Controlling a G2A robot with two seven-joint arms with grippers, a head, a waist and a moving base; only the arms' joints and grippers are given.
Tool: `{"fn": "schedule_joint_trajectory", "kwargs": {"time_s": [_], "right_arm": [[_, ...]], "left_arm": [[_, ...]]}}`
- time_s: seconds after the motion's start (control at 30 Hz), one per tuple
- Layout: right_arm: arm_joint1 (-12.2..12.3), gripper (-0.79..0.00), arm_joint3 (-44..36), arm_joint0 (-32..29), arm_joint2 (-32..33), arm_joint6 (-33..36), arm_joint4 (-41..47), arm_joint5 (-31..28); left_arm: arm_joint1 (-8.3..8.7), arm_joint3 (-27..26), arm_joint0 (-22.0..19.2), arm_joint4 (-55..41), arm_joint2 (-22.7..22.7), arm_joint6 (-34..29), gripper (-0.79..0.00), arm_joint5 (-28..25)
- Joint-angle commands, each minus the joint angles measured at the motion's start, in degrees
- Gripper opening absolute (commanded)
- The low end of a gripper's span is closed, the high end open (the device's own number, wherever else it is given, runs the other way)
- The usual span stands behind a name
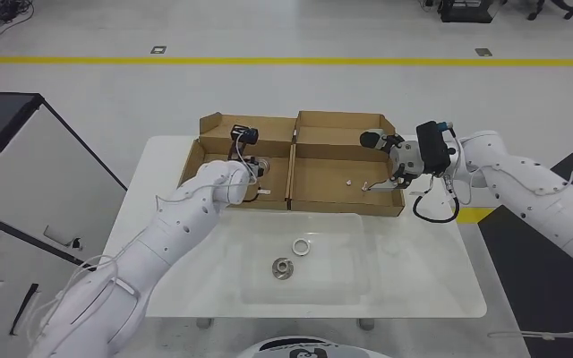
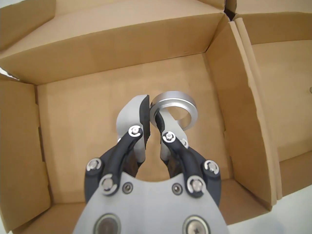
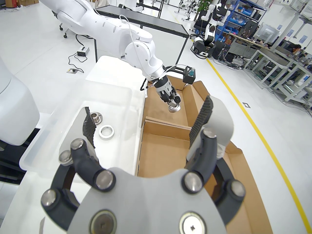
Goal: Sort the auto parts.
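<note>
My left gripper [image 2: 152,118] is shut on the wall of a silver metal ring [image 2: 174,109] and holds it just above the floor of the left cardboard box [image 2: 80,98]. The right wrist view shows that ring [image 3: 174,108] from afar, and in the top view the left gripper [image 1: 260,170] is inside the left box [image 1: 201,166]. My right gripper [image 3: 146,122] is open with nothing between its fingers, over the right edge of the right cardboard box [image 1: 331,183]. In the clear tray [image 1: 349,268] lie a second ring [image 1: 302,246] and a flanged metal part [image 1: 284,266].
Two small pale parts [image 1: 347,182] [image 1: 364,187] lie on the floor of the right box. The two boxes stand side by side at the back of the white table [image 1: 421,286], with their flaps up. The tray sits in front of them.
</note>
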Motion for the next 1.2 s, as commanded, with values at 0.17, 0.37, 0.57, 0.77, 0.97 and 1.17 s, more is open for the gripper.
{"fn": "schedule_joint_trajectory", "kwargs": {"time_s": [0.17,0.37,0.57,0.77,0.97,1.17], "right_arm": [[0.0,0.0,0.0,0.0,0.0,0.0,0.0,0.0],[0.0,0.0,0.0,0.0,0.0,0.0,0.0,0.0],[0.0,0.0,0.0,0.0,0.0,0.0,0.0,0.0],[0.0,0.0,0.0,0.0,0.0,0.0,0.0,0.0],[0.0,0.0,0.0,0.0,0.0,0.0,0.0,0.0],[0.0,0.0,0.0,0.0,0.0,0.0,0.0,0.0]], "left_arm": [[-1.2,2.52,-0.34,1.71,1.12,-0.64,-0.785,-0.8],[-1.9,3.19,-0.3,3.01,1.3,-1.52,-0.785,-1.16],[-2.42,3.18,0.17,4.15,1.06,-2.19,-0.733,-0.94],[-2.76,3.1,0.97,5.0,0.4,-2.61,-0.517,-0.87],[-2.94,2.33,1.61,5.74,-0.79,-2.63,-0.434,-0.62],[-2.6,-1.38,2.46,7.16,-2.91,-2.64,-0.419,-1.02]]}}
